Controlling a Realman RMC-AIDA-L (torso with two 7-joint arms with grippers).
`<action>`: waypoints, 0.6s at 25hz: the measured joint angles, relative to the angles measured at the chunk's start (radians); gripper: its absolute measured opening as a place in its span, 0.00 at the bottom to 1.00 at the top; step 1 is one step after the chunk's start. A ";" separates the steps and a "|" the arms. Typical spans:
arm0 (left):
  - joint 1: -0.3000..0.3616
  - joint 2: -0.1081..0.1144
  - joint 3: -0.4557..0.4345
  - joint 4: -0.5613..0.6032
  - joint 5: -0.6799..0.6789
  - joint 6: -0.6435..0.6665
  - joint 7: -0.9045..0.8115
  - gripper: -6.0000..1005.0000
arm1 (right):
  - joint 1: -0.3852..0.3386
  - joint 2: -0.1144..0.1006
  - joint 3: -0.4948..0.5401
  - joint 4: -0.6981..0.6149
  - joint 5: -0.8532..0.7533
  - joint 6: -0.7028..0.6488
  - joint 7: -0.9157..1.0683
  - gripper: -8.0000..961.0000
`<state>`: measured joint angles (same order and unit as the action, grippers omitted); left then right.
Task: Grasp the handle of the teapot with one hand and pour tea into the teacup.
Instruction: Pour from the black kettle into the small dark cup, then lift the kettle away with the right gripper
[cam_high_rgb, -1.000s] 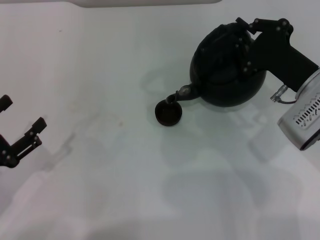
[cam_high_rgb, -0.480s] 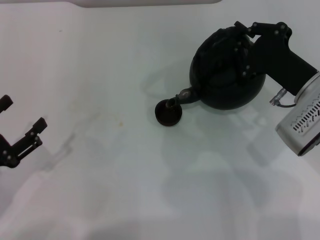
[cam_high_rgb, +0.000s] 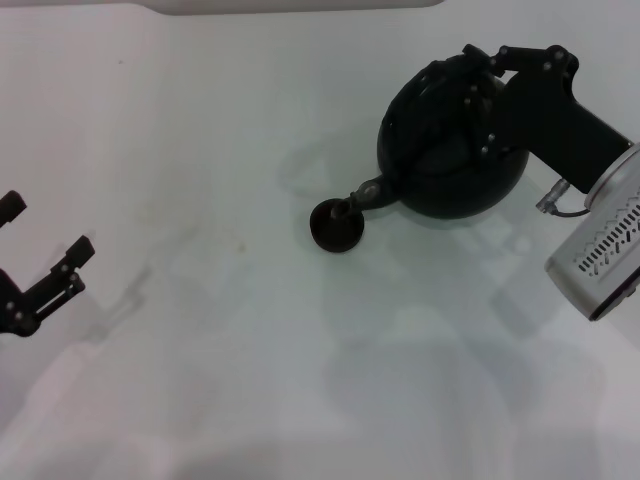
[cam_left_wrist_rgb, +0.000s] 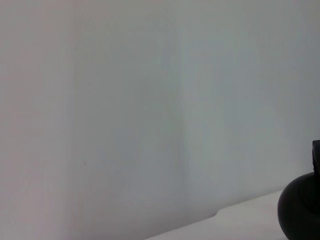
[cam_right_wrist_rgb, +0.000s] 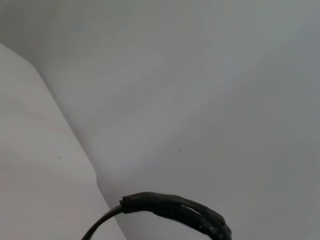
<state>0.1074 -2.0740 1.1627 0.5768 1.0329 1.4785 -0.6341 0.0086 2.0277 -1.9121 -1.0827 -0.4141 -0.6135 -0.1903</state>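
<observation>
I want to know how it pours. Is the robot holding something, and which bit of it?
Yes. The right gripper holds the big round black teapot by its arched black handle. The left gripper holds nothing.

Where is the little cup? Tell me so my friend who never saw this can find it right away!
Look at the white table and find the big round black teapot held by the right gripper on the right side. Follow its short spout down: the teacup sits right under the tip. It is a tiny dark bowl with no handle, much smaller than the teapot.
</observation>
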 joint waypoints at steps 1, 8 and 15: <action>0.000 0.000 0.000 0.000 0.000 0.000 0.000 0.86 | 0.000 0.000 0.000 0.000 0.000 0.000 0.000 0.12; 0.000 0.000 0.000 0.000 0.000 -0.001 0.000 0.86 | 0.004 0.000 -0.006 -0.003 0.038 0.000 -0.063 0.12; -0.001 0.000 0.000 0.000 -0.001 -0.001 -0.001 0.86 | 0.007 0.000 -0.017 -0.003 0.085 0.006 -0.131 0.12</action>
<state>0.1062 -2.0739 1.1628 0.5767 1.0323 1.4773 -0.6350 0.0158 2.0277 -1.9293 -1.0862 -0.3287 -0.6074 -0.3216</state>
